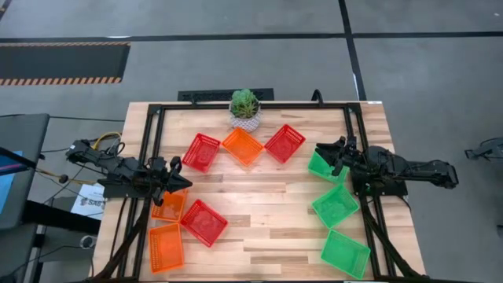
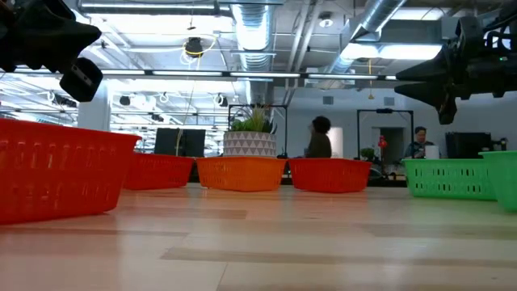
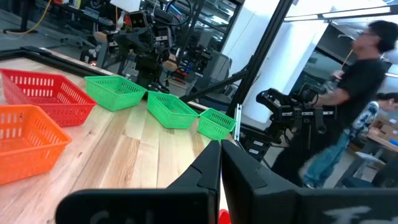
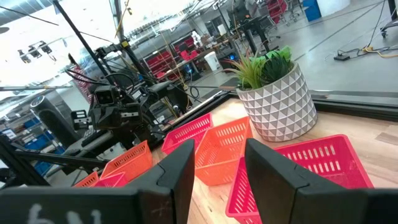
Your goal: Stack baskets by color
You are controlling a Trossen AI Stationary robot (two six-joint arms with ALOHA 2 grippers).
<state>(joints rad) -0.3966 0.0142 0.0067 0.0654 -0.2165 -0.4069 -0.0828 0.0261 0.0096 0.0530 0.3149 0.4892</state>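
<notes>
Nine baskets rest with their bottoms flat on the wooden table. Near the far edge stand a red basket (image 1: 201,152), an orange one (image 1: 242,146) and another red one (image 1: 284,143). Three green baskets (image 1: 326,167) (image 1: 335,206) (image 1: 345,254) line the right side. At the near left lie two orange baskets (image 1: 169,204) (image 1: 166,248) and a red one (image 1: 205,222). My left gripper (image 1: 186,182) (image 3: 220,168) hovers level and shut above the near-left group. My right gripper (image 1: 321,149) (image 4: 221,165) hovers level and open over the far green basket's corner, nothing between its fingers.
A potted green plant (image 1: 245,108) in a white patterned pot stands at the far edge, behind the orange basket. Bare wood (image 1: 267,196) lies in the table's middle. Black frame rails (image 1: 153,134) run along the table's sides. People (image 2: 320,137) show in the room beyond.
</notes>
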